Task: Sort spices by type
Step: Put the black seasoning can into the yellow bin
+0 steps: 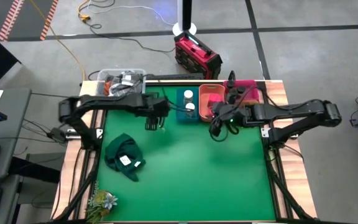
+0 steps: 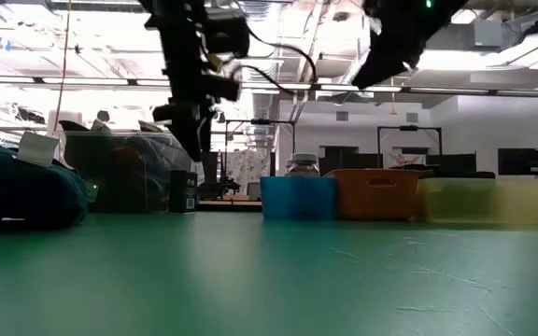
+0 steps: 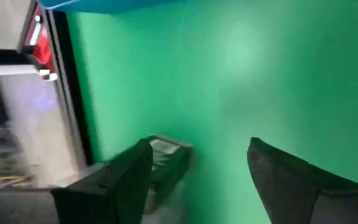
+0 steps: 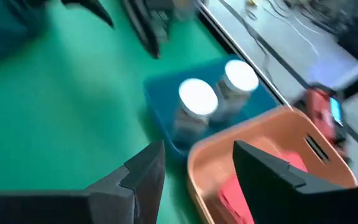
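My left claw hangs with its jaws apart over the last dark tin at the worktop's far left edge, the tin just beside one finger, not yet between them. It looks small, rigid and probably light with smooth, slippery sides, so I would pinch its flat faces. My right claw, also apart and empty, waits above the orange bin, beside the blue bin holding two white-capped jars.

Blue bin: your landmark, holding two jars.
Orange bin: touching its right side.
Tin: left of it (standing alone).
Cloth: front-left of it.
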`<action>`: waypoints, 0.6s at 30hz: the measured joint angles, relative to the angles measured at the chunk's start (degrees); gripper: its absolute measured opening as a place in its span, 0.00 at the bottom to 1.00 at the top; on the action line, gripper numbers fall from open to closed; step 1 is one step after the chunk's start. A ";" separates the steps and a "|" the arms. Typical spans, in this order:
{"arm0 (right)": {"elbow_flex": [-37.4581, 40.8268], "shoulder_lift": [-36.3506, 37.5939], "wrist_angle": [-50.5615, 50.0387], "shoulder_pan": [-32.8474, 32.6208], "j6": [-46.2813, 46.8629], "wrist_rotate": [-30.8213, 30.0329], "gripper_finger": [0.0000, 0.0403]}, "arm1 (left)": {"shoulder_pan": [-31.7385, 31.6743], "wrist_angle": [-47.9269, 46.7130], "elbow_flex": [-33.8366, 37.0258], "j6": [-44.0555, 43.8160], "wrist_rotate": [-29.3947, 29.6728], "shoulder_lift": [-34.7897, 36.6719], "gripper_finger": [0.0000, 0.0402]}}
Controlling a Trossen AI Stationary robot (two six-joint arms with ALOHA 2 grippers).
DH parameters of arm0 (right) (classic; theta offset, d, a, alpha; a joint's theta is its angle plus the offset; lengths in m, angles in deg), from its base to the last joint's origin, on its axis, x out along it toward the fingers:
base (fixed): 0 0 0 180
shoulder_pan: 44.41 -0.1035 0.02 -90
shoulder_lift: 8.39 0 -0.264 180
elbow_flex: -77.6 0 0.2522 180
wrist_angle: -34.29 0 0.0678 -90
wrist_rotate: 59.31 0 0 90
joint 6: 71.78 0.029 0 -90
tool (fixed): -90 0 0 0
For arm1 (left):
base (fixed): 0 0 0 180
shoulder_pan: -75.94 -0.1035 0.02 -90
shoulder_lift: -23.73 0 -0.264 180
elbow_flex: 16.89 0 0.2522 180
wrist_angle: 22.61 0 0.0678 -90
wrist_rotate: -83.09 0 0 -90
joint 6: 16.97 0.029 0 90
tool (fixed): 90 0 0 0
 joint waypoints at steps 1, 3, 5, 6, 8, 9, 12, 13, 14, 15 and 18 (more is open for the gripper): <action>0.84 -0.02 -0.51 -0.38 0.50 -1.44 0.54 | -0.08 -1.04 -1.33 1.83 1.21 -1.62 0.62; 2.38 -0.06 -0.72 -1.04 -0.02 -4.39 0.54 | -0.22 -2.77 -3.76 4.32 2.91 -4.32 0.62; 3.06 0.38 -1.99 -1.28 -0.57 -7.02 0.54 | -0.42 -4.05 -5.89 5.72 3.71 -6.20 0.62; 3.28 0.83 -3.51 -1.28 0.18 -7.81 0.54 | -0.58 -4.46 -6.83 6.13 3.74 -6.95 0.62; 3.60 1.79 -4.40 -1.24 1.34 -8.97 0.54 | -1.04 -4.93 -8.42 7.29 3.94 -8.27 0.62; 3.84 2.36 -4.49 -1.20 1.51 -9.11 0.54 | -1.35 -5.12 -9.11 7.98 4.14 -9.00 0.62; 4.02 3.87 -4.83 -1.34 1.94 -9.13 0.54 | -2.59 -5.88 -10.69 9.97 5.87 -10.78 0.62; 3.98 4.30 -4.72 -1.49 2.17 -9.13 0.54 | -2.98 -6.14 -11.16 10.08 7.07 -11.44 0.62; 3.98 4.69 -4.74 -1.72 2.29 -9.15 0.54 | -3.49 -6.20 -11.69 9.68 8.61 -12.02 0.62; 3.98 4.94 -4.62 -1.83 2.31 -9.14 0.54 | -4.12 -6.04 -12.16 8.57 9.68 -12.42 0.62; 3.98 5.14 -4.46 -2.64 2.34 -9.19 0.54 | -6.35 -6.05 -13.88 3.79 9.92 -13.55 0.62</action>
